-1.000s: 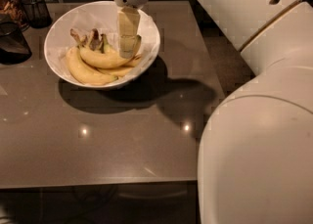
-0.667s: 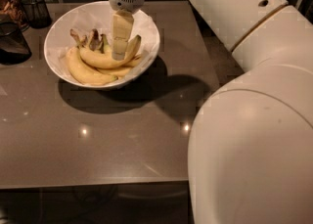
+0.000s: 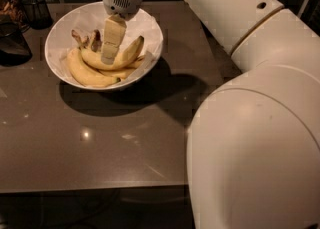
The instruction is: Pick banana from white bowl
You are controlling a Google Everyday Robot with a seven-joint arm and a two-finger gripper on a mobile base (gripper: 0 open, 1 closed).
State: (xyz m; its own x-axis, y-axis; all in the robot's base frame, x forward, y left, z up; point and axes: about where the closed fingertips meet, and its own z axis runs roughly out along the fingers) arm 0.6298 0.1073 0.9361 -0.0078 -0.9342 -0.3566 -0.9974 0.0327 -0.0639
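On the counter (image 3: 100, 143) I count 1 white bowl (image 3: 50, 59), lined with crinkled white paper (image 3: 148, 23). In it lie 4 bananas as far as I can make out: 1 long curved banana (image 3: 131, 51), 1 plumper banana (image 3: 84, 73), and what look like 2 thinner bananas (image 3: 123, 73) tucked under the long one on its right side. At the far left corner stands 1 dark mesh cup (image 3: 37, 9), and 1 dark object (image 3: 13, 46) sits at the left edge; I cannot tell what it is.

The banana lies across the middle of the bowl, on top of the others. It bows downward. Its right end rises toward the rim and finishes in a dark tip, and its left end runs toward the brown stems near the back of the bowl. Its skin is deep yellow. The plumper one lies in front of it, against the near-left wall, and looks paler.

My fingers (image 3: 111, 43) reach down from above into the bowl. Their tip sits at the middle of the long banana's back. I see them as 1 pale block, but they are spread apart; I cannot tell whether they touch the skin. My arm (image 3: 260, 83) fills the right side, from the top centre down to the bottom edge.
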